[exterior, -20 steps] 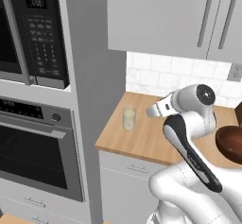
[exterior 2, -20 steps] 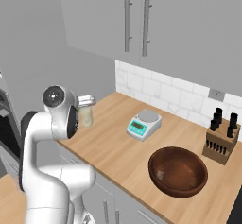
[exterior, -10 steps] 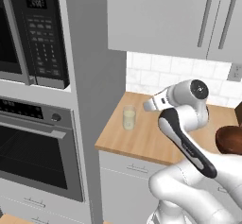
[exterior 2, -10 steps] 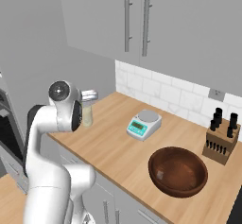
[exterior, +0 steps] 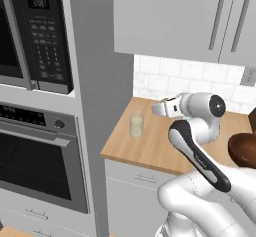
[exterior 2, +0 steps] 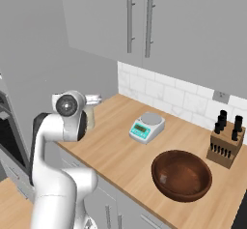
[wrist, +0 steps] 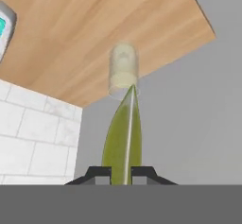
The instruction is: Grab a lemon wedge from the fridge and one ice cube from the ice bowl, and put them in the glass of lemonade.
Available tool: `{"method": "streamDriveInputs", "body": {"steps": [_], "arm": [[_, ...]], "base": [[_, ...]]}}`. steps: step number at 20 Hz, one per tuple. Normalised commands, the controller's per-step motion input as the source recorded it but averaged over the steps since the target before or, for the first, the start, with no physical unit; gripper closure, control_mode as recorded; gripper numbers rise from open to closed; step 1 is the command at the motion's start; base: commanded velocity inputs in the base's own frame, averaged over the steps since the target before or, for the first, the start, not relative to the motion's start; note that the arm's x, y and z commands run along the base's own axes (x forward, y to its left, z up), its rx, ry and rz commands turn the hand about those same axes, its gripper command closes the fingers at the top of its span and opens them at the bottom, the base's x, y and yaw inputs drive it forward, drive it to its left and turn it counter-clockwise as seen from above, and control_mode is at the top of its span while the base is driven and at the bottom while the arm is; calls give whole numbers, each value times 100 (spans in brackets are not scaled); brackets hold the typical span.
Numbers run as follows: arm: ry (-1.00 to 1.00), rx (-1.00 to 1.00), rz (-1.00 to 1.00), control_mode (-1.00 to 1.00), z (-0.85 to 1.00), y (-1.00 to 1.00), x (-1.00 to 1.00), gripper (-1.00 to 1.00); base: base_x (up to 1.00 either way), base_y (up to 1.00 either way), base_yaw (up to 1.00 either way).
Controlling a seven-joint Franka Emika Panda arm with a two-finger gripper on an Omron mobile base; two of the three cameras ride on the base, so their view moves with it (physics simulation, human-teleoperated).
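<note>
From the left I see my gripper [exterior: 159,109] has swung nearer the glass [exterior: 136,124] on the counter [exterior: 150,151], from the right likewise, and the hand view shows it clamped on the lemon wedge [wrist: 123,138], nearly ready to drop.

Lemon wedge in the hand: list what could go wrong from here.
The hand pinches only the lemon wedge at its end, so it could slip out. The glass of lemonade has a narrow mouth, so the wedge may land on the counter. The glass stands near the counter's edge, so a nudge could topple it.
</note>
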Motion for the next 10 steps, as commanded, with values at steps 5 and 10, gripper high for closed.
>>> {"method": "streamDriveInputs", "body": {"steps": [5,10], "arm": [[-1,7,0,-100,-28,22,52,100],[4,0,0,-100,-22,36,66,100]], "base": [[0,0,0],[0,0,0]]}}
